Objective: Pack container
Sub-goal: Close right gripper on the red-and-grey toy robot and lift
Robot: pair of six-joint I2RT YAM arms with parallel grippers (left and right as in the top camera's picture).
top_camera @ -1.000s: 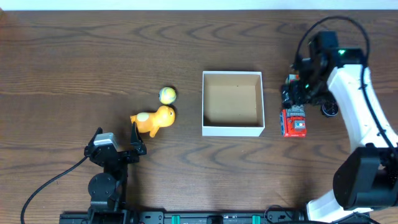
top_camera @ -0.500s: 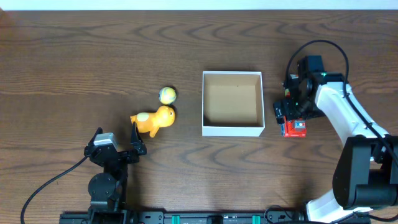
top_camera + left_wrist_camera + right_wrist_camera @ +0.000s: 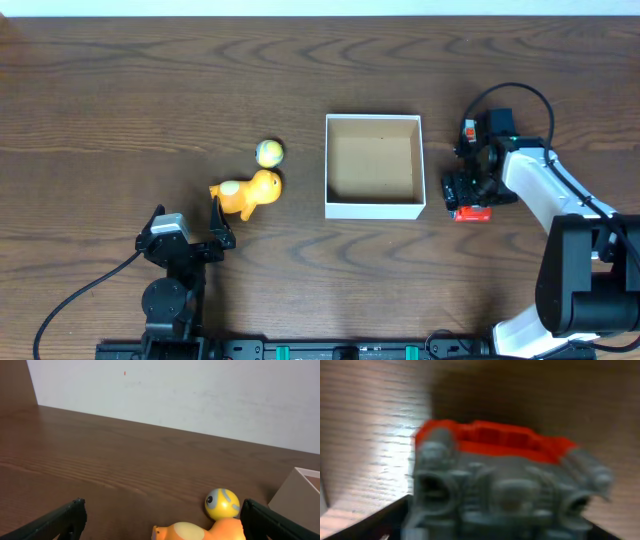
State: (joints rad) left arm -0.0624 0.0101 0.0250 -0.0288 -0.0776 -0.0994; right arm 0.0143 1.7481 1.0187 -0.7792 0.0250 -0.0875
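The container (image 3: 374,210), a square open box with white walls and a brown inside, stands mid-table with nothing in it. My right gripper (image 3: 467,190) is low over a red and grey toy truck (image 3: 473,213) just right of the box. In the right wrist view the truck (image 3: 505,460) fills the space between the open fingers (image 3: 505,527), blurred. An orange toy animal (image 3: 248,193) and a yellow ball (image 3: 269,153) lie left of the box. My left gripper (image 3: 221,220) is open and empty just before the orange toy (image 3: 210,531), with the ball (image 3: 222,503) beyond it.
The box's far left corner shows at the right edge of the left wrist view (image 3: 300,490). A white wall (image 3: 200,395) runs behind the table's far edge. Bare wooden tabletop (image 3: 120,100) lies to the left and behind.
My right gripper has moved toward the front and down onto the toy truck, now covering most of it. The left arm, the box and the other toys have not moved.
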